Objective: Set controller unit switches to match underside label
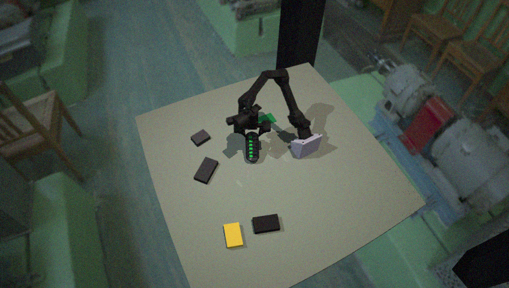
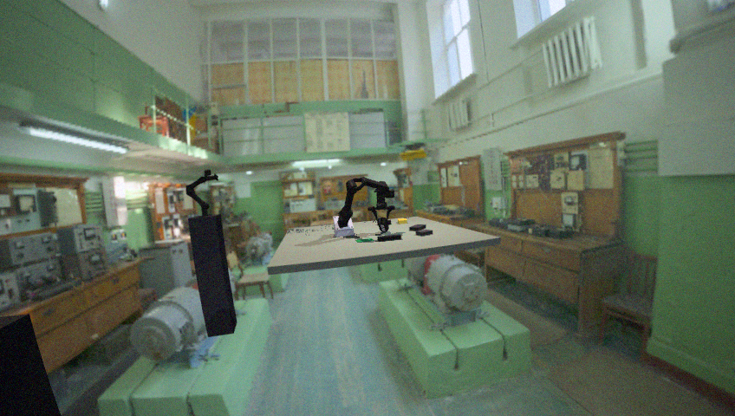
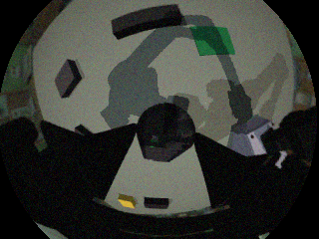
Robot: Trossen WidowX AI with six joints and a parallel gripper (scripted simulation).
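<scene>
The dark grey controller unit [image 1: 252, 146] [image 2: 383, 225] [image 3: 166, 144] is tilted up between my fingertips, its switch face toward the top camera. That view shows a row of rocker switches with green patches toward their left side; their numbers and exact settings are too small to read. My gripper [image 1: 252, 134] [image 3: 166, 131] is shut on the unit, one finger against each long side, as the wrist view shows. I cannot tell whether its lower end touches the bench [image 1: 321, 200]. The underside label cannot be seen, and the wrist view shows the unit dark and nearly end-on.
A green plate [image 1: 268, 117] [image 3: 214, 41] and a long dark bar [image 3: 147, 22] lie behind the unit. Dark blocks lie to the left [image 1: 200, 137] and front [image 1: 266, 223], beside a yellow block [image 1: 233, 234]. The arm's pale wedge base [image 1: 307, 147] stands right of the unit.
</scene>
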